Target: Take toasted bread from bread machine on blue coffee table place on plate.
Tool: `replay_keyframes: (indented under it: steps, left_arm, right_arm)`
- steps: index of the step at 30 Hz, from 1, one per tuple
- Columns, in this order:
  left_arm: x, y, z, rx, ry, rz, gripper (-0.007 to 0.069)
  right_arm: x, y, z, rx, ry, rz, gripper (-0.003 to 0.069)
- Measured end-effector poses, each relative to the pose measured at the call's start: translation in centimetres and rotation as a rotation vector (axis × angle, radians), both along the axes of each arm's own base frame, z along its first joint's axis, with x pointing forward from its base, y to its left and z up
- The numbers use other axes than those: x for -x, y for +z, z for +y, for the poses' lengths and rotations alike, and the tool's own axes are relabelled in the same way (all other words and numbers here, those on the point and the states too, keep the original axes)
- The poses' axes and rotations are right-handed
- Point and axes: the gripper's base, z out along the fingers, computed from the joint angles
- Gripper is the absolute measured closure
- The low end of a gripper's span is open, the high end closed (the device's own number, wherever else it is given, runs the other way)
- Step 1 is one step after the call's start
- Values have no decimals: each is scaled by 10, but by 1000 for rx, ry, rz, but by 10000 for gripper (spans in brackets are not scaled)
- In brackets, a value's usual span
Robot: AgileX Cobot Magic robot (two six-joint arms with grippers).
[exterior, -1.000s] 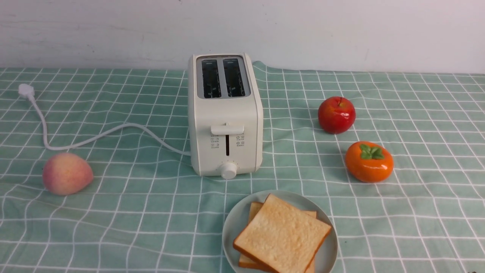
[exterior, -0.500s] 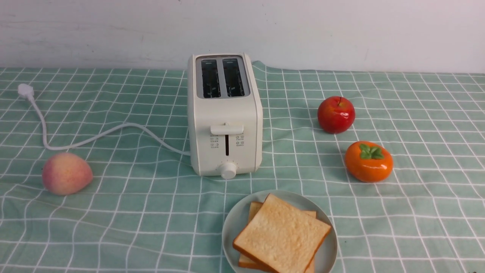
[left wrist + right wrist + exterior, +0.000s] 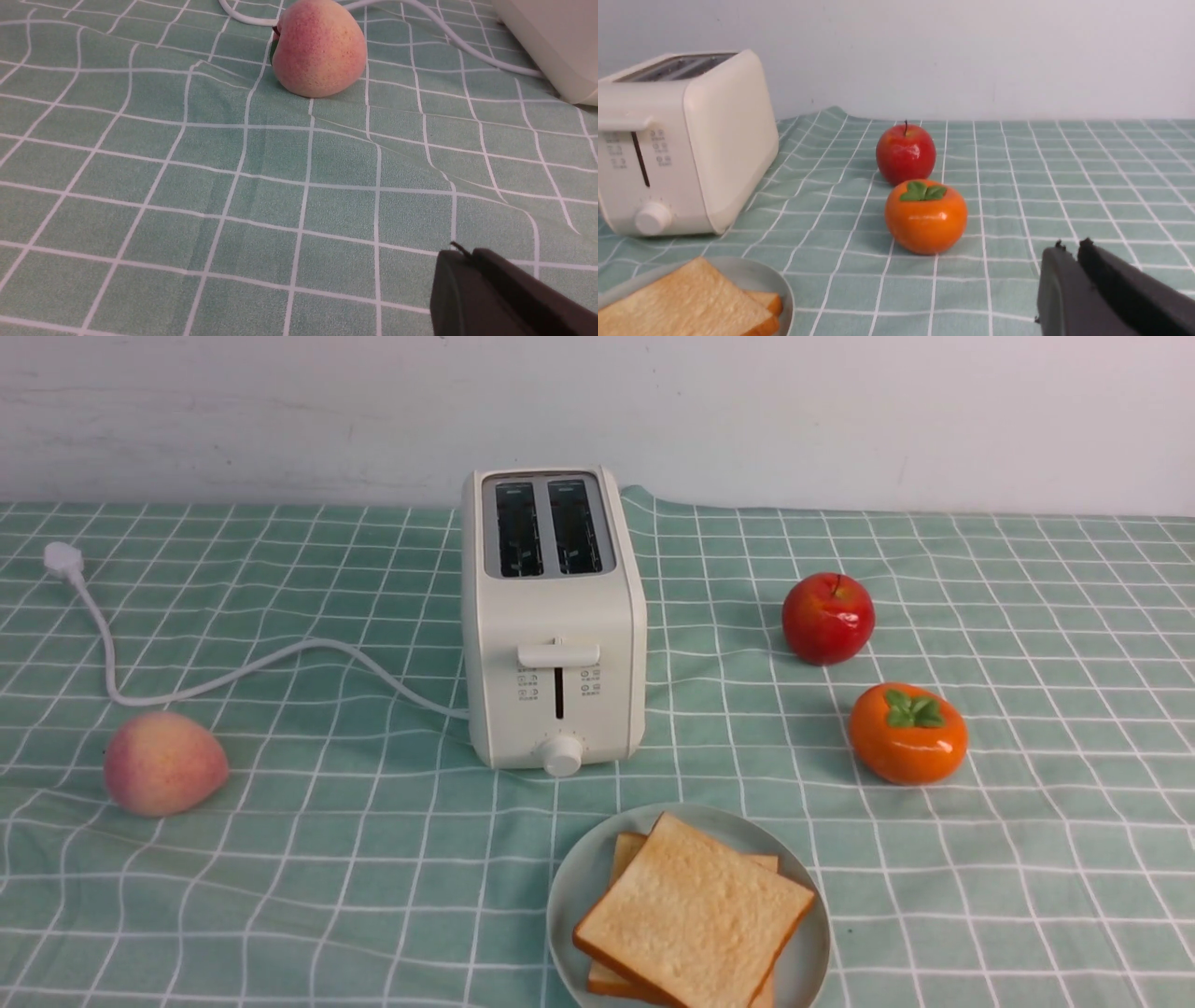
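Two slices of toasted bread [image 3: 693,916] lie stacked on the pale plate [image 3: 579,877] at the front of the blue coffee table [image 3: 373,859]; they also show in the right wrist view [image 3: 682,305]. The cream bread machine [image 3: 555,616] stands behind the plate, both slots empty, lever up. My left gripper [image 3: 467,254] is shut and empty, low over the cloth, apart from the toaster's corner [image 3: 551,42]. My right gripper [image 3: 1071,247] is shut and empty, off to the right of the plate [image 3: 752,277]. Neither gripper shows in the front view.
A peach [image 3: 165,763] lies at the left near the white power cord [image 3: 233,672]. A red apple [image 3: 828,618] and an orange persimmon [image 3: 907,734] sit right of the toaster. A white wall [image 3: 840,411] stands behind the table.
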Motion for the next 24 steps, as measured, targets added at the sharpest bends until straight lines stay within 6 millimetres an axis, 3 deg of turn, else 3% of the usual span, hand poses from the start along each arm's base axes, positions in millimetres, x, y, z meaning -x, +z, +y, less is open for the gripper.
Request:
replay_keyframes:
  steps: [5,11,24]
  left_arm:
    - [0,0,0,0,0,1,624]
    - [0,0,0,0,0,1,622]
    - [0,0,0,0,0,1,610]
  right_arm:
    - [0,-8,2,7,18,52,608]
    - [3,-26,5,174,71,234,604]
    - [5,-29,3,28,32,311,592]
